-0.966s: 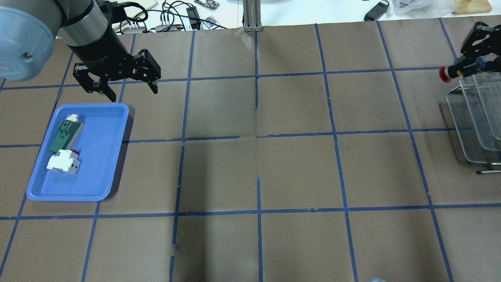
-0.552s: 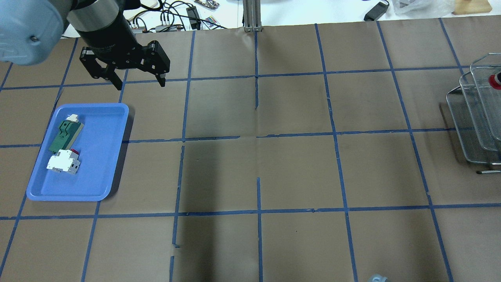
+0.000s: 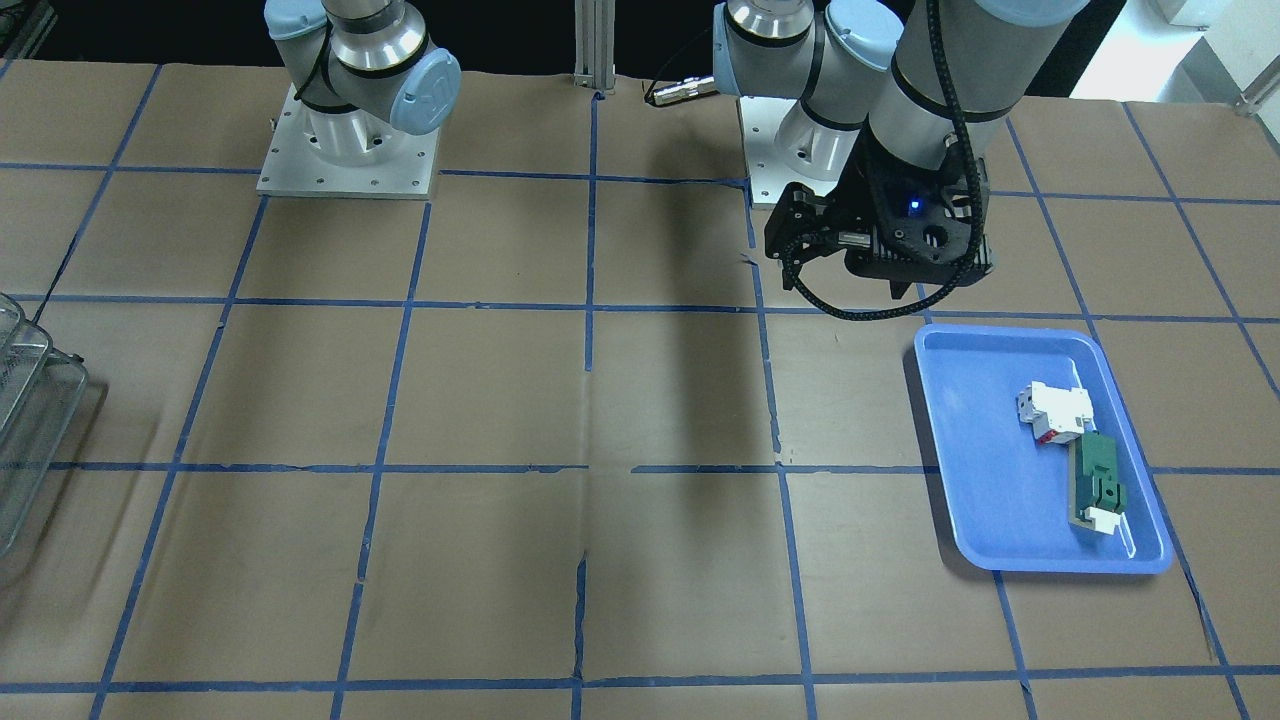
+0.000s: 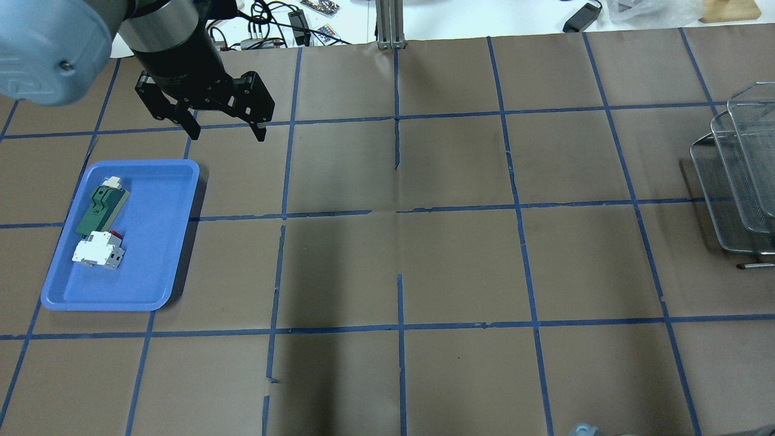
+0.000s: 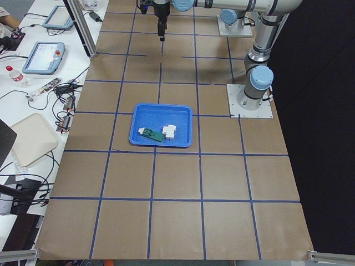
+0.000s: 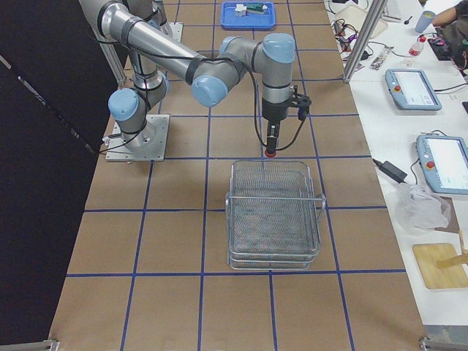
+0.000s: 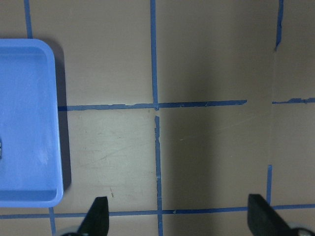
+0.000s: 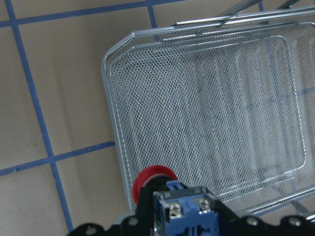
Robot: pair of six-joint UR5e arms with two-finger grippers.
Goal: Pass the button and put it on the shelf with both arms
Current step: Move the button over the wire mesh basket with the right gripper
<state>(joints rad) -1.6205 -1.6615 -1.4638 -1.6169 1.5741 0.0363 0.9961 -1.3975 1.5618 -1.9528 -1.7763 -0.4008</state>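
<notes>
The right gripper (image 8: 179,205) clamps the button (image 8: 155,178), cap down, at the shelf (image 8: 206,108) edge, ready for placing, while the left gripper (image 4: 228,133) (fingers spread, empty) hangs aside near the tray (image 4: 169,254).

Overhead and front cameras face across the tabletop (image 4: 460,260); two more watch from its ends; wrist cameras look down.

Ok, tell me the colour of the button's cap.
Red; the button shows best in the right wrist-mounted view.
</notes>
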